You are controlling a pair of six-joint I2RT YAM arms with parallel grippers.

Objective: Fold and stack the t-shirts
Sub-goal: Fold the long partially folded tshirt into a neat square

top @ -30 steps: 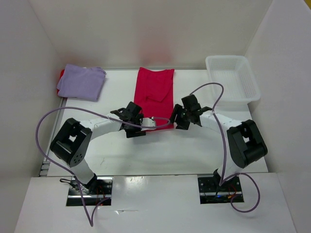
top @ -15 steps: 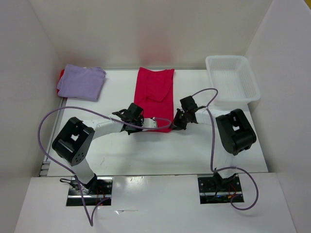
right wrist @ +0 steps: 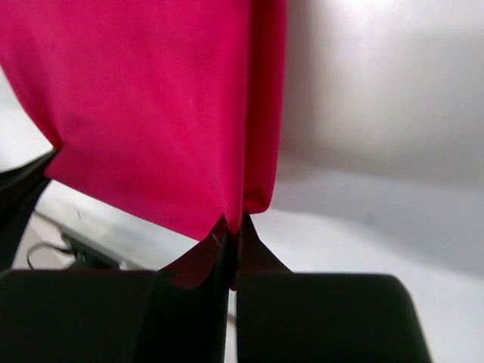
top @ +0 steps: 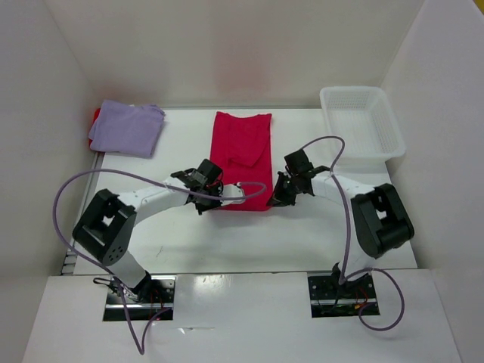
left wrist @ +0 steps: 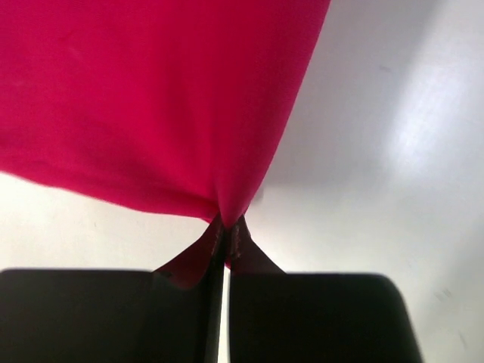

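A crimson t-shirt (top: 243, 155) lies as a long folded strip in the middle of the table, running from the back wall toward me. My left gripper (top: 214, 198) is shut on its near left corner, and the cloth (left wrist: 151, 98) rises from the pinch in the left wrist view. My right gripper (top: 274, 198) is shut on the near right corner, with the cloth (right wrist: 151, 98) hanging above the closed fingers. A lavender t-shirt (top: 127, 127) lies folded at the back left on top of a red t-shirt (top: 96, 116), of which only an edge shows.
A white plastic bin (top: 361, 130) stands at the back right. White walls close in the table (top: 227, 242) on the left, back and right. Purple cables loop from both arms above the table.
Both grippers have dropped onto the near corners of the crimson t-shirt and shut on them. The shirt's near edge now looks slightly lifted.
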